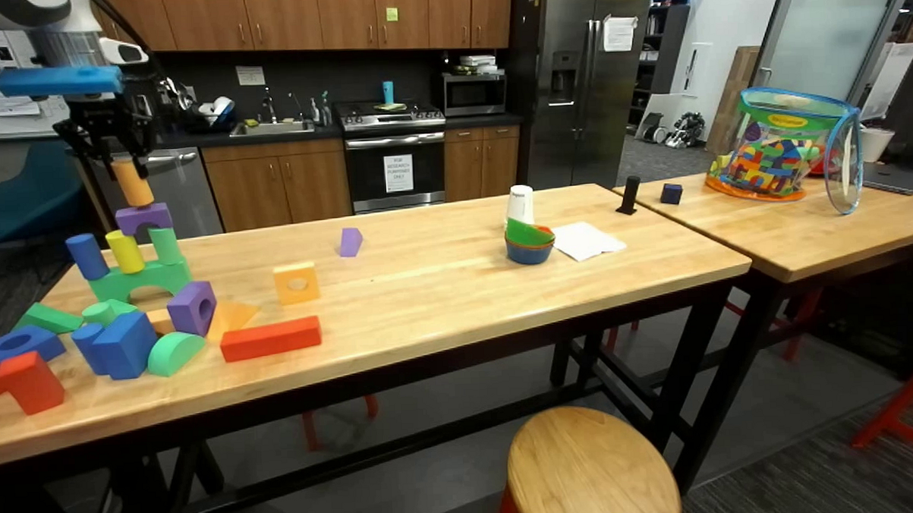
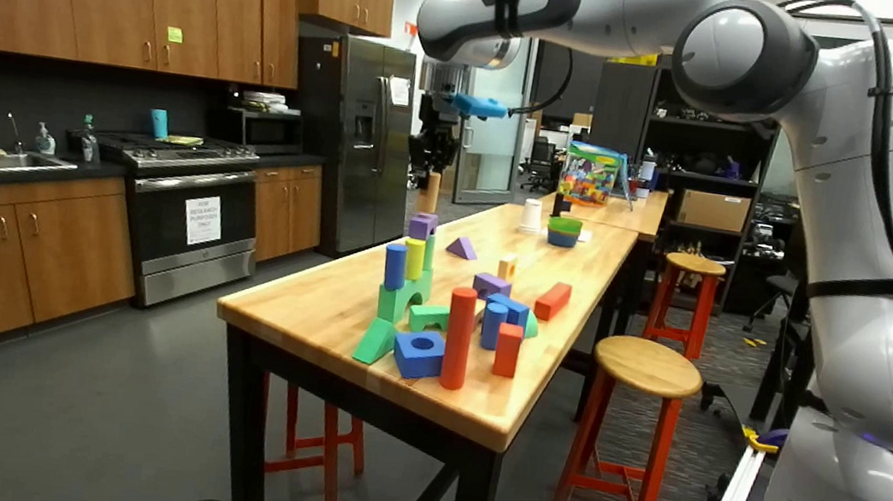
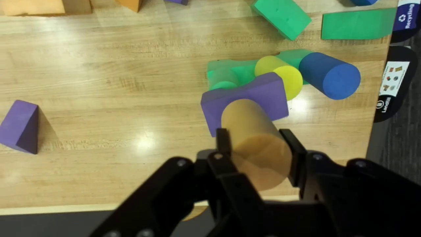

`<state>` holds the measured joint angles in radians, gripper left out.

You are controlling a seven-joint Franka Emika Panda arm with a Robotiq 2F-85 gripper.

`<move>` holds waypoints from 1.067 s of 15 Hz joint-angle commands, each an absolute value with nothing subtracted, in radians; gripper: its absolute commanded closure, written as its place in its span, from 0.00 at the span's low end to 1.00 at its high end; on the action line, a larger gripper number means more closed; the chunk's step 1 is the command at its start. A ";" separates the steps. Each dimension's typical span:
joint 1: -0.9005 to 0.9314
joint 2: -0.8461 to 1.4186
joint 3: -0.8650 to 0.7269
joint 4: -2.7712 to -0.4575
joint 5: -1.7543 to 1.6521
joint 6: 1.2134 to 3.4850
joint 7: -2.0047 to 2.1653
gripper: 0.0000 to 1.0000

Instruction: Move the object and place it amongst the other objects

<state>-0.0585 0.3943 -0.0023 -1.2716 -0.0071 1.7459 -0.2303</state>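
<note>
— What do we have in the tool [image 3: 255, 140]?
— A tan cylinder [image 1: 133, 184], pinched snugly between the two fingers [image 3: 223, 141]. In both exterior views we see it held close to upright.

— How near is it to the purple arch [image 1: 144, 214]?
— Its lower end is right at the arch's top, yet we cannot tell whether the two touch.

— And under that?
— We see the purple arch bridging a yellow cylinder [image 1: 126, 253] and a green cylinder [image 1: 167, 246]. Both stand on a green arch [image 1: 138, 280], and a blue cylinder [image 1: 87, 256] stands at one end of it, just beside the yellow one.

— Where do we find the purple block [image 1: 183, 308] with the rounded opening?
— In an exterior view it sits on the table [image 1: 427, 288], just beside an orange wedge [image 1: 234, 317], with a blue block [image 1: 129, 348] and a green half-round [image 1: 175, 354] nearer to us.

— What else is on our table?
— A red bar [image 1: 271, 339] lies near the orange wedge, and a yellow block [image 1: 297, 298] with a round hole stands behind the bar. We see a lone purple wedge [image 3: 21, 126] well apart from the tool. Farther along, nested bowls [image 1: 528, 254] sit just beside a white cup [image 1: 519, 203].
</note>
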 commanded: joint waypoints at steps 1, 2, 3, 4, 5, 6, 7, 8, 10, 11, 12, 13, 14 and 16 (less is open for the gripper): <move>-0.056 0.296 0.004 -1.301 -0.008 1.769 -0.252 0.84; -0.057 0.262 0.007 -1.315 -0.005 1.771 -0.260 0.84; -0.058 0.237 0.010 -1.322 -0.002 1.771 -0.267 0.84; -0.061 0.210 0.012 -1.333 0.005 1.765 -0.278 0.84; -0.068 0.181 0.016 -1.349 0.024 1.741 -0.296 0.84; -0.070 0.154 0.014 -1.370 0.030 1.740 -0.306 0.84; -0.072 0.125 0.011 -1.398 0.037 1.726 -0.314 0.84; -0.071 0.093 0.004 -1.437 0.029 1.718 -0.306 0.84; -0.075 0.042 -0.005 -1.510 0.017 1.713 -0.293 0.84; -0.078 0.021 -0.009 -1.545 0.016 1.712 -0.292 0.84; -0.080 0.001 -0.013 -1.585 0.021 1.716 -0.290 0.84; -0.083 -0.020 -0.018 -1.625 0.026 1.721 -0.288 0.84; -0.075 -0.035 -0.030 -1.657 0.030 1.724 -0.286 0.84; -0.076 -0.056 -0.042 -1.724 0.045 1.731 -0.292 0.84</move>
